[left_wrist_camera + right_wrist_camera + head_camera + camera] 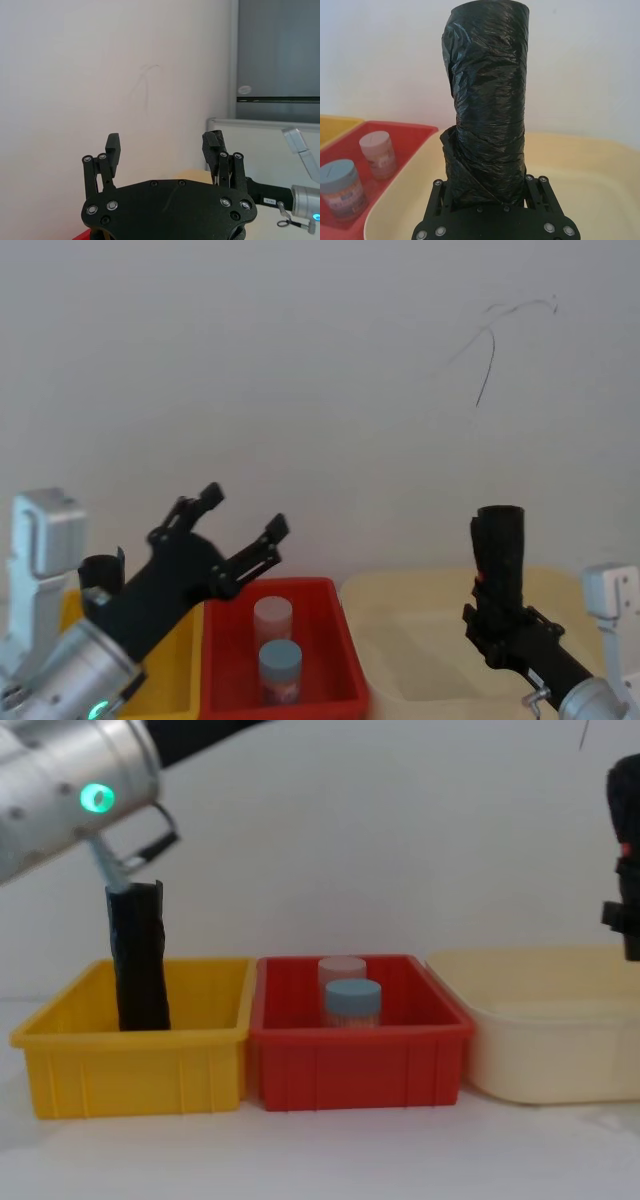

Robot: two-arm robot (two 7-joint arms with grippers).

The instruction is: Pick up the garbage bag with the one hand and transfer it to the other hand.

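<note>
The fingers of our right gripper pinch the foot of the garbage bag, holding it upright over the cream bin at 4 o'clock in the head view, likely so it can be set down in that bin. Our left gripper, at 8 o'clock, hovers with fingers spread. We count two black rolls, the slimmer roll in the yellow bin, two jars in the red bin, three bins

My left gripper and right gripper are matte black, their jointed link fingers pinned with silver screws. I see a brushed silver left wrist carrying a green light, a thin wire loop and a pale grey bracket.
</note>
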